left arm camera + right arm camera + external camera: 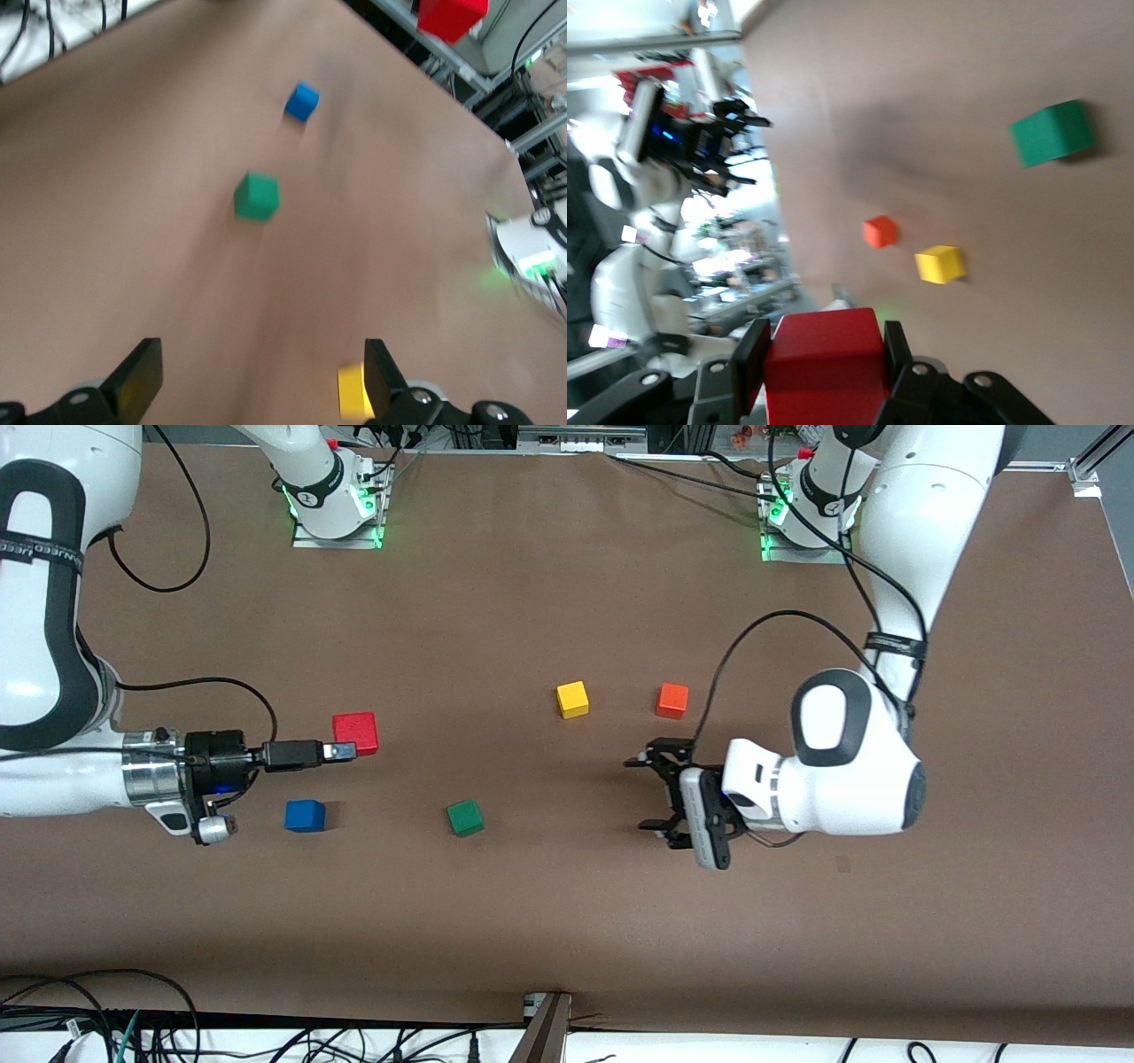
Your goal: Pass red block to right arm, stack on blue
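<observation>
My right gripper [347, 749] is shut on the red block [356, 731] and holds it in the air over the table toward the right arm's end. In the right wrist view the red block [824, 363] sits between both fingers [751, 354]. The blue cube [305, 815] lies on the table close by, apart from the held block; it also shows in the left wrist view [302, 102]. My left gripper [642, 794] is open and empty, over bare table between the green and orange cubes; its jaws [263, 381] stand wide apart.
A green cube [465, 817] lies between the two grippers. A yellow cube [572, 699] and an orange cube [672, 701] lie mid-table, farther from the front camera. Cables trail from both arms' bases.
</observation>
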Robot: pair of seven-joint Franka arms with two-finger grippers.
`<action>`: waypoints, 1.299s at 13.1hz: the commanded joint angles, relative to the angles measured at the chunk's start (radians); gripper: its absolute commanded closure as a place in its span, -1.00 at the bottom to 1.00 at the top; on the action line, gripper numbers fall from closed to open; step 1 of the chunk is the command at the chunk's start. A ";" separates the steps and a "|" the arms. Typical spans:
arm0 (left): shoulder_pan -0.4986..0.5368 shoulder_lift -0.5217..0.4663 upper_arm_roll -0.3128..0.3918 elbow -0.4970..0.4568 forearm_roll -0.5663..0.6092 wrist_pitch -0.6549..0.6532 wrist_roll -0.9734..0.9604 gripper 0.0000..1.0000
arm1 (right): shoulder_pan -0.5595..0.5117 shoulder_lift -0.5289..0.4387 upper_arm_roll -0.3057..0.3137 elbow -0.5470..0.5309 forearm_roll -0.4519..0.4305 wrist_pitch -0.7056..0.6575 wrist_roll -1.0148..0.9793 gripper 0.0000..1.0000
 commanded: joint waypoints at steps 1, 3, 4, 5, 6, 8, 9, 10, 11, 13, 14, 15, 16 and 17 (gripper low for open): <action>0.026 -0.017 0.052 0.001 0.109 -0.127 -0.051 -1.00 | 0.005 -0.027 -0.022 0.000 -0.175 0.026 -0.082 0.60; 0.026 -0.020 0.128 -0.001 0.156 -0.222 -0.051 -1.00 | 0.010 -0.051 -0.021 -0.004 -0.338 0.101 -0.092 0.60; 0.028 -0.029 0.170 -0.001 0.222 -0.274 -0.050 -1.00 | 0.014 -0.065 -0.021 -0.010 -0.404 0.138 -0.093 0.60; 0.029 -0.051 0.184 -0.002 0.294 -0.294 -0.050 -1.00 | 0.026 -0.070 -0.021 -0.012 -0.473 0.179 -0.091 0.60; 0.044 -0.081 0.186 -0.011 0.362 -0.304 -0.050 -1.00 | 0.031 -0.077 -0.021 -0.020 -0.542 0.228 -0.091 0.60; 0.077 -0.156 0.186 -0.022 0.507 -0.314 -0.050 -1.00 | 0.045 -0.079 -0.021 -0.039 -0.644 0.308 -0.089 0.60; 0.081 -0.225 0.186 -0.056 0.623 -0.314 -0.050 -1.00 | 0.046 -0.079 -0.021 -0.059 -0.665 0.344 -0.089 0.60; 0.092 -0.305 0.184 -0.112 0.717 -0.311 -0.050 -1.00 | 0.049 -0.080 -0.021 -0.078 -0.678 0.386 -0.089 0.60; 0.122 -0.357 0.184 -0.129 0.745 -0.311 -0.048 -1.00 | 0.065 -0.082 -0.021 -0.096 -0.705 0.432 -0.088 0.60; 0.182 -0.426 0.186 -0.154 0.752 -0.304 -0.051 -1.00 | 0.083 -0.079 -0.019 -0.145 -0.751 0.540 -0.076 0.60; 0.208 -0.468 0.186 -0.175 0.753 -0.296 -0.053 -1.00 | 0.085 -0.076 -0.018 -0.170 -0.756 0.587 -0.076 0.60; 0.242 -0.496 0.186 -0.194 0.763 -0.270 -0.053 -1.00 | 0.089 -0.071 -0.019 -0.187 -0.756 0.621 -0.074 0.60; 0.267 -0.520 0.186 -0.197 0.770 -0.244 -0.053 -1.00 | 0.092 -0.057 -0.022 -0.188 -0.756 0.650 -0.070 0.60; 0.271 -0.539 0.186 -0.217 0.785 -0.226 -0.053 -1.00 | 0.092 -0.041 -0.022 -0.188 -0.758 0.672 -0.045 0.61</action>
